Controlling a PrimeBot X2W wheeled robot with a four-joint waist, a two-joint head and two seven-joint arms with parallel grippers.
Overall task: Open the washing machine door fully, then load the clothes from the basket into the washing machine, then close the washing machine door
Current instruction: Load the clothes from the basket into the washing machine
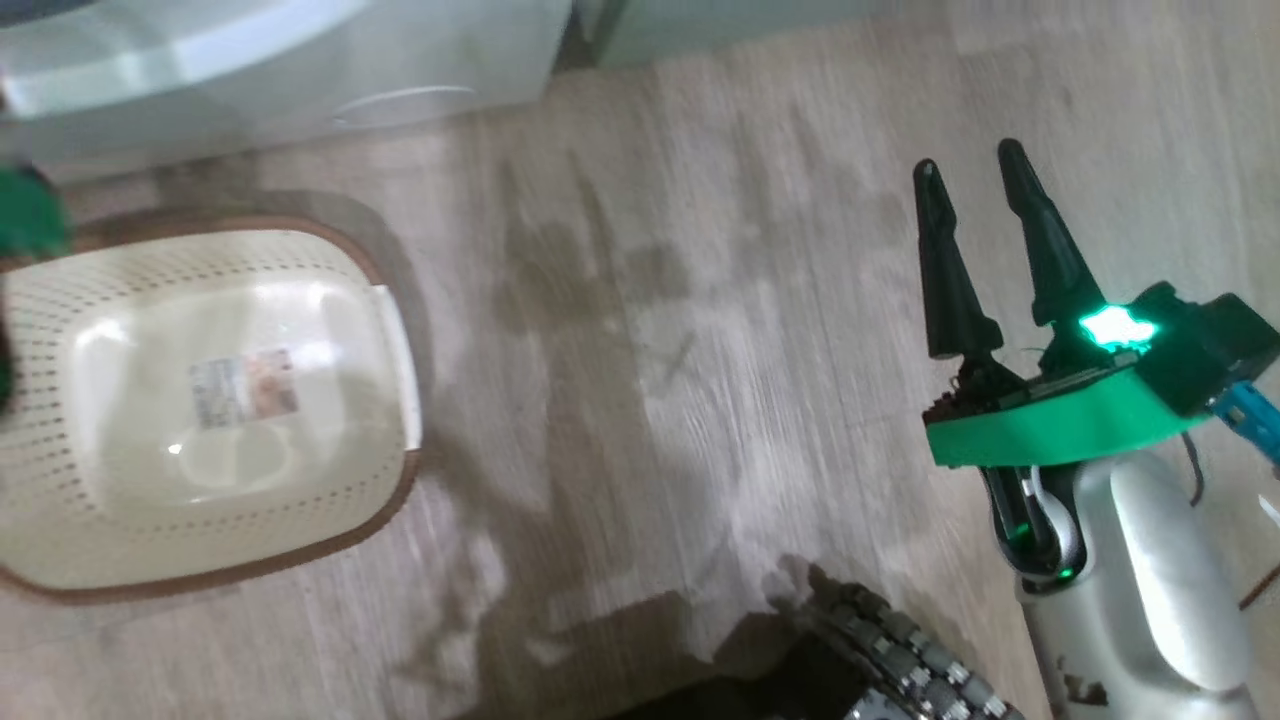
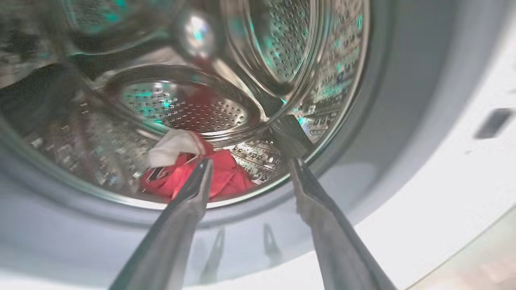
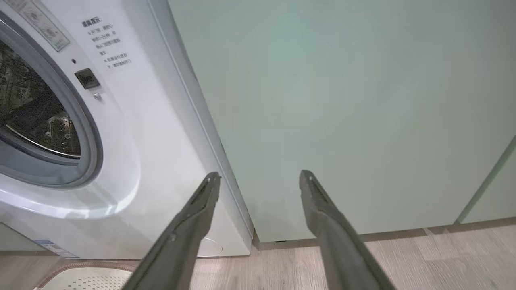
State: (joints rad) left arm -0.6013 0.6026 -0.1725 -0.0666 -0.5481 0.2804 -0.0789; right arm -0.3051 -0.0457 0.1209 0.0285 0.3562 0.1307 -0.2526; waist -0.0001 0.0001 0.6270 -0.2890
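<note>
Head view: the basket [image 1: 100,290] sits empty at the floor's left; the right gripper [image 1: 968,157] is spread. Left wrist view: the left gripper [image 2: 252,161], wide and empty, faces the clothes [image 2: 231,177] inside the washing machine [image 2: 443,169]; backing straight out should avoid snagging. Right wrist view: machine front nearby.

perforated plastic basket [image 1: 60,420], wood-look floor [image 1: 700,300]

The washing machine [image 3: 161,161] front carries several lines of small dark print [image 3: 107,42]; the basket [image 1: 60,330] bottom has a label sticker [image 1: 245,388]. Neither is legible.
</note>
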